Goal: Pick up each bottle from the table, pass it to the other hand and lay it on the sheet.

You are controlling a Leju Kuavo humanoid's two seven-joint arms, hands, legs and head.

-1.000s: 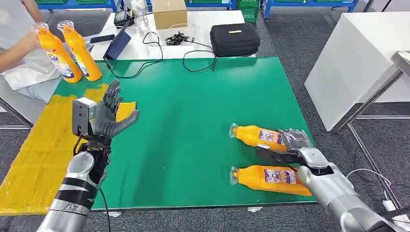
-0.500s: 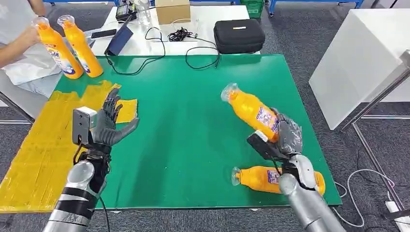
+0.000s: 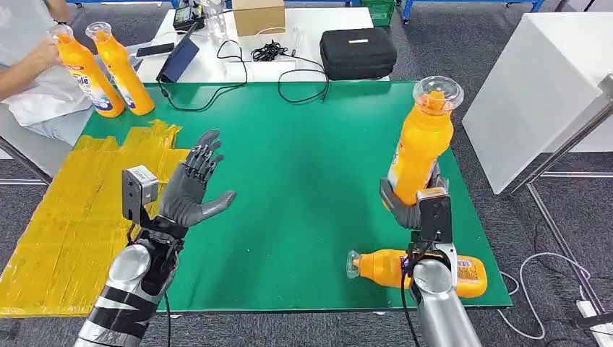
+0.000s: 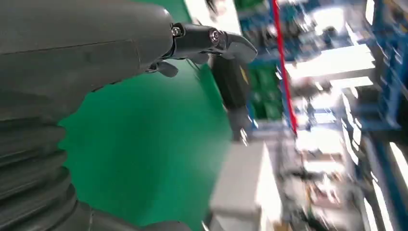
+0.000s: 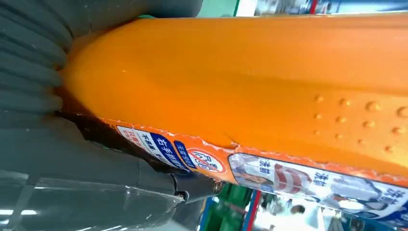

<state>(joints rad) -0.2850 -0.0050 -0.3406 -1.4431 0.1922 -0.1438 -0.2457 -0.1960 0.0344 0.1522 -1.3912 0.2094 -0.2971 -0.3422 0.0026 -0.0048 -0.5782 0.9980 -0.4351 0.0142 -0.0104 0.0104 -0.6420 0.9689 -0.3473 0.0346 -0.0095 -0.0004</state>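
Note:
My right hand (image 3: 412,204) grips an orange bottle (image 3: 422,142) by its lower body and holds it upright above the right side of the green table (image 3: 303,166); the right wrist view shows its orange side and label (image 5: 269,96) close up. A second orange bottle (image 3: 416,269) lies on its side near the table's front right edge, just below that hand. My left hand (image 3: 189,189) is raised over the table's left part, palm turned toward the bottle, fingers spread, holding nothing. The yellow sheet (image 3: 65,217) covers the left end of the table.
Two orange bottles (image 3: 101,69) stand at the back left, where a person's hand (image 3: 40,58) holds one. A black case (image 3: 358,52), cables (image 3: 267,58) and a cardboard box (image 3: 258,16) lie on the white table behind. A white cabinet (image 3: 542,87) stands right.
My right hand has lifted the far bottle off the table and turned it from tilted to upright. My left hand has moved right, toward the middle.

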